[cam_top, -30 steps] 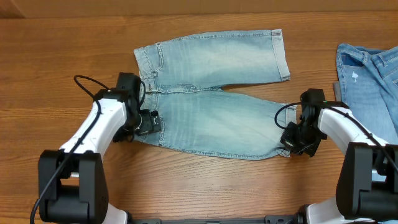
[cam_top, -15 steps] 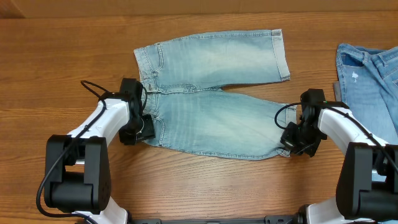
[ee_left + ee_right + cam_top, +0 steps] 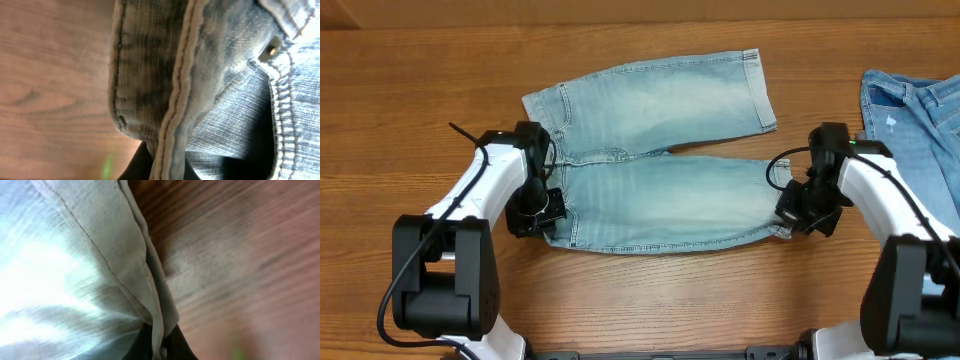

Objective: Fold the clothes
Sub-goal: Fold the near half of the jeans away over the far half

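Light blue denim shorts lie spread across the middle of the wooden table, waistband to the left, leg hems to the right. My left gripper is shut on the shorts' waistband at the near left corner, the thick seam pinched between its dark fingers. At the near right, my right gripper is shut on the hem of the near leg, the folded edge squeezed between its jaws. Both held corners look lifted a little off the table.
A second pair of blue jeans lies at the table's right edge, close behind my right arm. Bare wood runs along the near side of the shorts and to their left.
My left gripper shut on the waistband corner. Both arms then shifted the shorts slightly to the left, and the near right corner of the cloth rose a little.
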Tool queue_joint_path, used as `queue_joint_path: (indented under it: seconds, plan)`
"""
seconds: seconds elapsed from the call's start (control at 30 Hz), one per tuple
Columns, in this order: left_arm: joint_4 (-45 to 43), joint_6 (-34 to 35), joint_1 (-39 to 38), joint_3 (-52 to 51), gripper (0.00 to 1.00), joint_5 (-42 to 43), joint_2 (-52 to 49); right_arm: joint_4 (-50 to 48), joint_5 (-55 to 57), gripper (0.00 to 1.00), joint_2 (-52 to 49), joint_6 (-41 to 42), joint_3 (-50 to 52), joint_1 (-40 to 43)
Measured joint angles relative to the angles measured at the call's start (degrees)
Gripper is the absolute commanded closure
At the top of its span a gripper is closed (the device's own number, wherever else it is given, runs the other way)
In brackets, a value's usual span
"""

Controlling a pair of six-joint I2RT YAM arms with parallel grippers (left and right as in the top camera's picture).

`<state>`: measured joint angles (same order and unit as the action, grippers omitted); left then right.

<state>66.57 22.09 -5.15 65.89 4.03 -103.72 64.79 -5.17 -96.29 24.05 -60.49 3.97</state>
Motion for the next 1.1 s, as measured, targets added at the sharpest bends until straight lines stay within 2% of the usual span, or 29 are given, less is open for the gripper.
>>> queue_joint_path:
  seconds: [0.37,0.53,0.73,0.83,1.0,1.1]
  plan:
    - [9.4,3.3,0.0,0.0,0.96,0.2,19.8,10.4,0.1,0.96,3.1,-0.1,-2.1,0.0]
    - [12.4,3.7,0.0,0.0,0.96,0.3,20.2,12.0,0.1,0.96,8.5,-0.3,-2.6,0.0]
    - [11.5,3.8,0.0,0.5,0.94,0.5,20.2,14.5,-0.6,0.96,9.2,-0.3,-12.9,-0.3]
    - [11.0,3.8,0.0,4.7,0.9,0.5,20.2,14.4,-0.8,0.96,9.2,-0.3,-16.8,-0.3]
    - [6.4,4.4,0.0,8.7,0.86,0.5,20.2,11.8,-1.0,0.96,2.2,-0.8,-18.3,-0.3]
    - [3.0,4.6,0.0,8.8,0.85,0.3,20.2,12.3,-1.5,0.96,-2.8,-1.0,-24.2,-0.3]
